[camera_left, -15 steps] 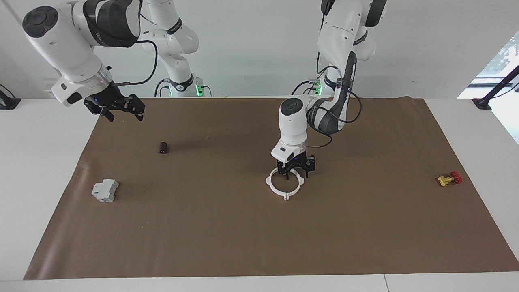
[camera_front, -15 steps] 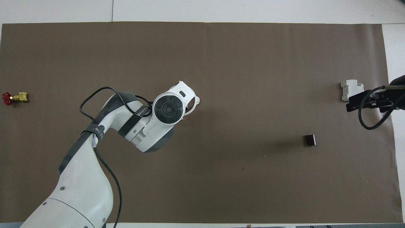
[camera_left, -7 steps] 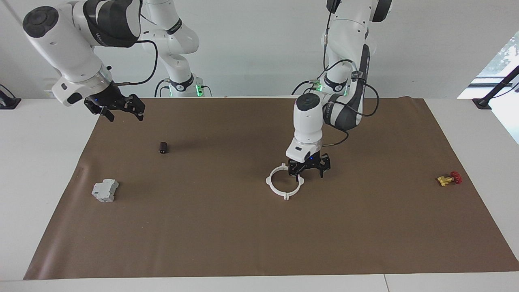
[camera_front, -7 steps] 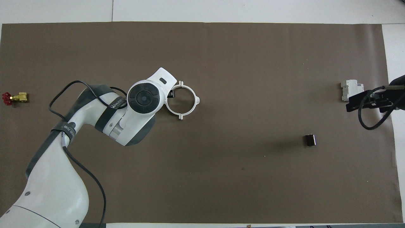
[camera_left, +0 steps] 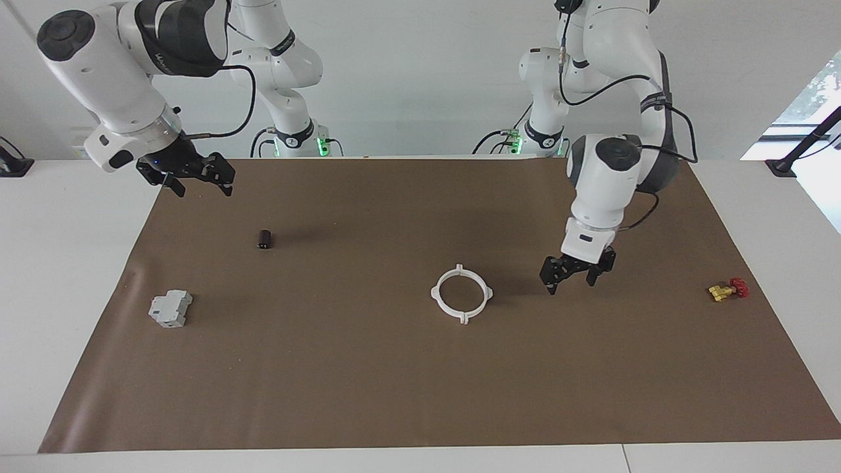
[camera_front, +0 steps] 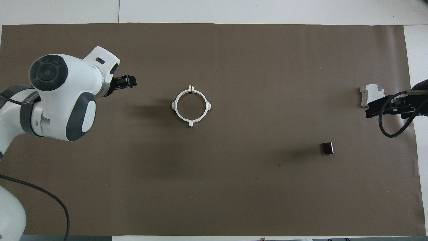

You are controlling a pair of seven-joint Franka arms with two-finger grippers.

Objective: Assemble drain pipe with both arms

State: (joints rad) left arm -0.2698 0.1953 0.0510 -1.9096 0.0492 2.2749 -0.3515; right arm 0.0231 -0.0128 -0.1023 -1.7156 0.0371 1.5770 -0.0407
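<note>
Left gripper (camera_left: 573,278) open, empty, beside ring (camera_left: 462,293). Ring flat on mat (camera_left: 368,387), round, tabs pointing four ways. Right gripper (camera_left: 192,179) open, waits.

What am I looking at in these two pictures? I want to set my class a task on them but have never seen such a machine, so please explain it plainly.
These are two white robot arms at a table covered with brown paper. One picture faces them; the other looks down from above their end.

The left gripper hangs open over bare paper, holding nothing. The right gripper waits, open and empty, above the paper's edge.

On the paper lie the drain pipe, joined into a flat white ring, a grey block, a small dark cylinder and a red-and-brass valve.
</note>
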